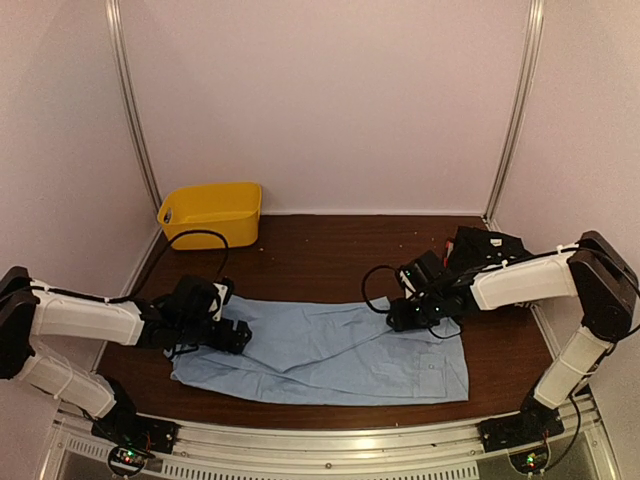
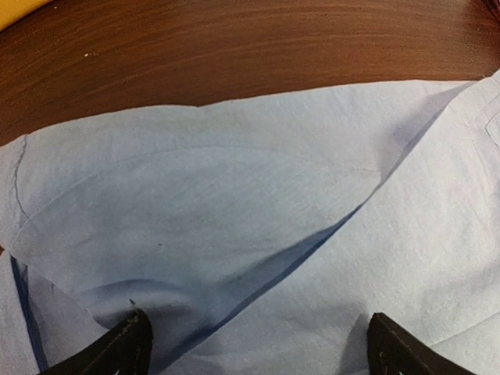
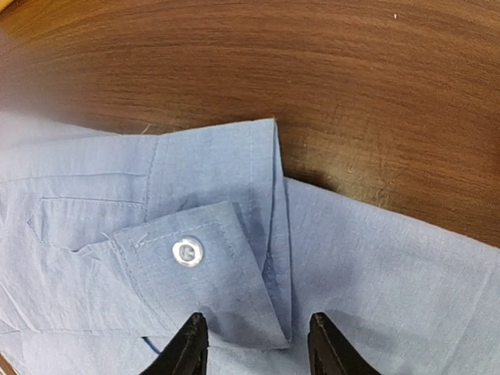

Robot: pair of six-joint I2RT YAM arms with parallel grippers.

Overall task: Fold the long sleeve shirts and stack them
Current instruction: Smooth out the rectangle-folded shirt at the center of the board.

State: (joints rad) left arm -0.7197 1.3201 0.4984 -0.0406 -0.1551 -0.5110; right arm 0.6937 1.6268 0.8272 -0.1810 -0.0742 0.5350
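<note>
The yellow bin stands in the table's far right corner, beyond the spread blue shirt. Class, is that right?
Not quite. The top external view shows the yellow bin in the far left corner, beyond the spread blue shirt.

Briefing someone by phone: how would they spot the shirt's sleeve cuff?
On the wooden table, a light blue shirt lies spread out. Along its far edge, right of centre, just ahead of the right gripper, sits the cuff: a folded-back band with a small white button, unlike the plain cloth around it.
</note>
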